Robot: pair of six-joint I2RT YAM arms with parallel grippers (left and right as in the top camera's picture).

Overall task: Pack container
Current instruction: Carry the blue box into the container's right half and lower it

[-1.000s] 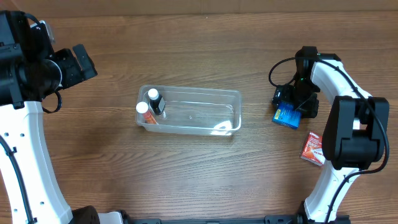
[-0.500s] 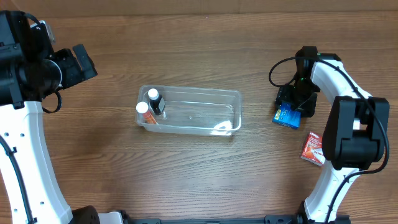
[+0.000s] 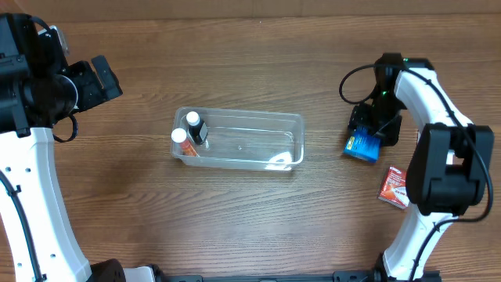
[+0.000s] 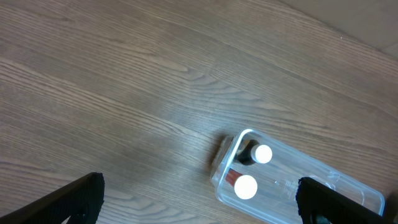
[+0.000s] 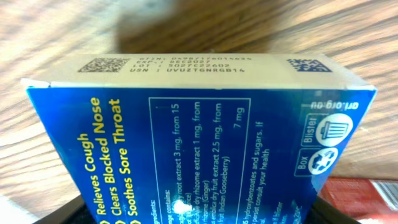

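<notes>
Right now the container [image 3: 250,145] sits in the middle of the counter [image 3: 235,47], long side running left to right. Two white-capped bottles [image 3: 192,119] stand upright against its left end wall. That packing looks deliberate: it leaves the middle and right end bare for flat boxes.

Your right pincer [image 3: 368,133] is well off the container's right end, pinching the blue box [image 3: 361,146]. In the right wrist view the carton fills the frame, tilted, with a dark finger at each lower corner. Judging by that, you hold it across its narrow sides, so it can go in edge-first or flat. Whether it has left the wood, you cannot tell.

Your left pincer [image 3: 100,78] hangs spread and empty, far beyond the container's left end and behind it. It is parked there, likely to keep the tub's airspace free.

The red box [image 3: 394,186] lies further out from the container's right end, on the near side, untouched. It is probably your next pick.
</notes>
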